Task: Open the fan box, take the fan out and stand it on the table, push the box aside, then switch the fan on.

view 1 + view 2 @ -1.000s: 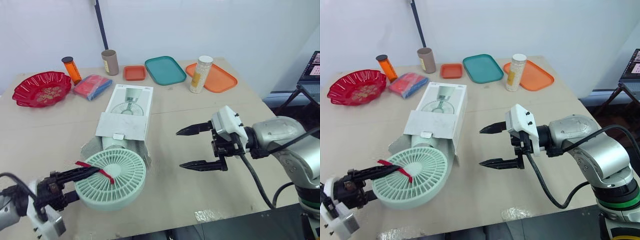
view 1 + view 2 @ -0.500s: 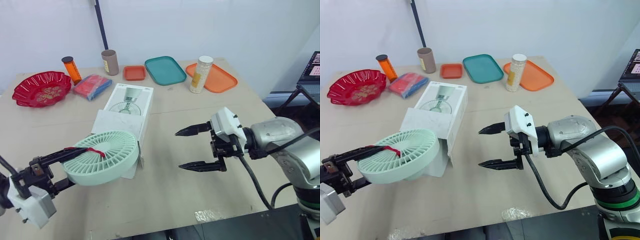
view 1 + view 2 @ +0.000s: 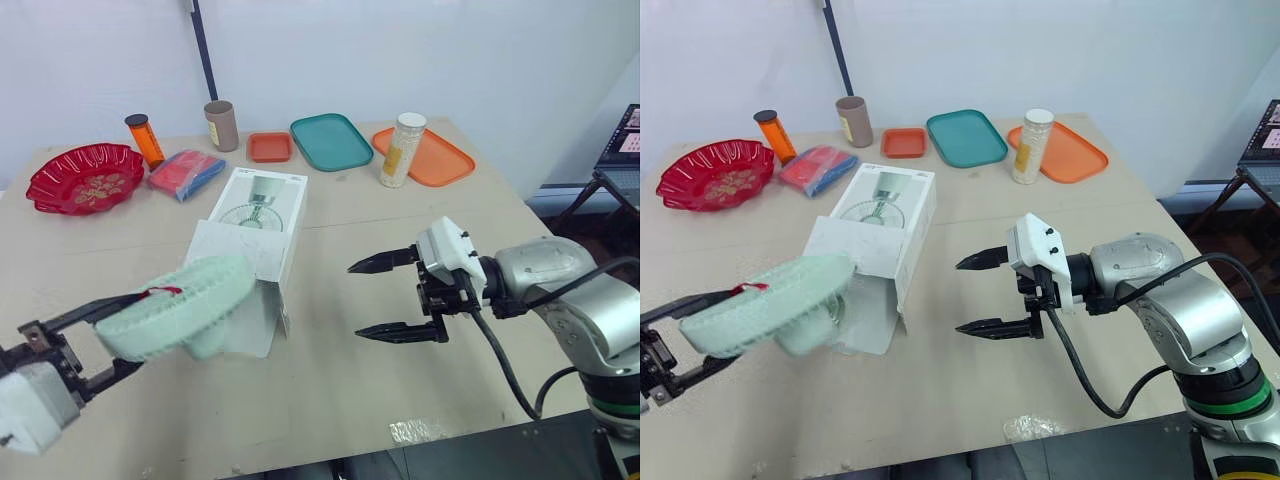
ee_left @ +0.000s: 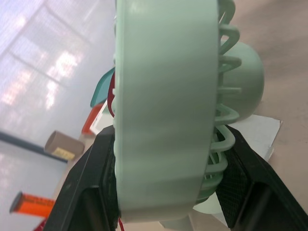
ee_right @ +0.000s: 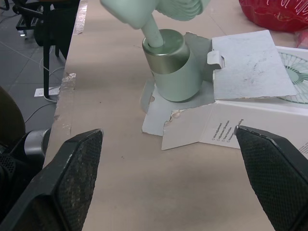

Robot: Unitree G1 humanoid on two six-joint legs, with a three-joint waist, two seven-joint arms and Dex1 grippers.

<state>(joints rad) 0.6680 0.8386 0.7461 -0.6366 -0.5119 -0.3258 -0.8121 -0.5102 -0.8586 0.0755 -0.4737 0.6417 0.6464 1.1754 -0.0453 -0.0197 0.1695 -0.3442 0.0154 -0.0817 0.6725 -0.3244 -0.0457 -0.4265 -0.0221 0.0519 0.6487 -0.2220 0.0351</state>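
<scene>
The robot's left gripper (image 3: 150,327) clamps the head of a mint-green plastic fan (image 3: 175,305), one black finger across the ribbed front grille and the other under the back. The left wrist view shows the smooth round rim pinched between the two textured pads (image 4: 91,183). A strip of red ribbon (image 3: 165,291) lies on the grille under the upper finger.

The head is a thick disc, held nearly flat and seen almost edge-on, with its grille face turned up. Its width runs from 8 o'clock to 2 o'clock across the near left of the table (image 3: 400,400). A thin neck drops from the head to a smooth cylindrical base (image 5: 172,65), which rests about upright on a torn flap (image 5: 159,110) of the fan box (image 3: 255,225).

The white cardboard carton lies flat with its long axis running toward 12 o'clock and its open end toward the robot. The fan sits at its 7 o'clock.

The right gripper (image 3: 355,300) hovers at the carton's 4 o'clock, apart from it, with its pointed fingers spread wide and nothing between them. They point toward 9 o'clock.

Along the far edge stand a scalloped red dish (image 3: 85,177) at 10 o'clock, a cardboard tube (image 3: 220,125), a teal tray (image 3: 330,141), an orange tray (image 3: 435,156) and a capped jar (image 3: 402,148).
</scene>
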